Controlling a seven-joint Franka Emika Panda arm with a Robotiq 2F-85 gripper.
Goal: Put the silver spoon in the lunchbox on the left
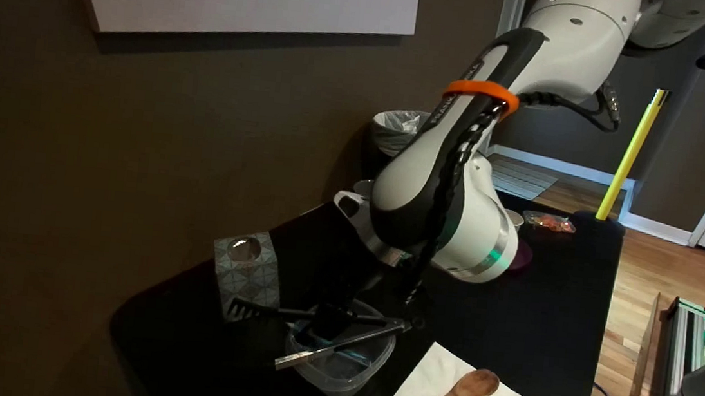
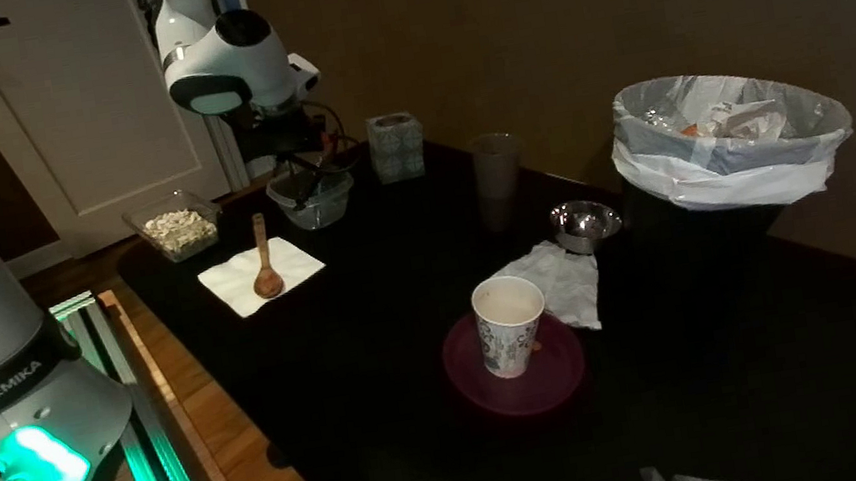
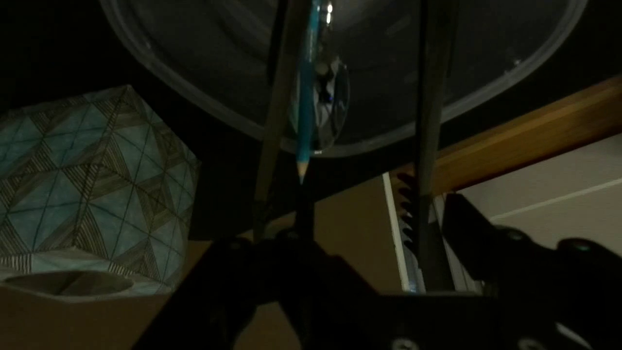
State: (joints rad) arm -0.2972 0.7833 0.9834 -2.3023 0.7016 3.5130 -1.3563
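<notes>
Clear plastic lunchbox (image 1: 344, 383) sits under the Robotiq gripper (image 1: 320, 331); fingers look apart, but too dark to tell how far gripper is open or whether it's moving. Silver spoon (image 3: 335, 109) under it too, in or just over lunchbox, unclear which. Carry looks done; release check, retreat to go

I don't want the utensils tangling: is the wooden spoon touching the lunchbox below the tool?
Apart. An exterior view shows dark tabletop between the lunchbox and the wooden spoon, which lies partly on the white napkin.

Both exterior views overlook the table (image 1: 535, 313) from opposite ends, the wrist view from close
</notes>
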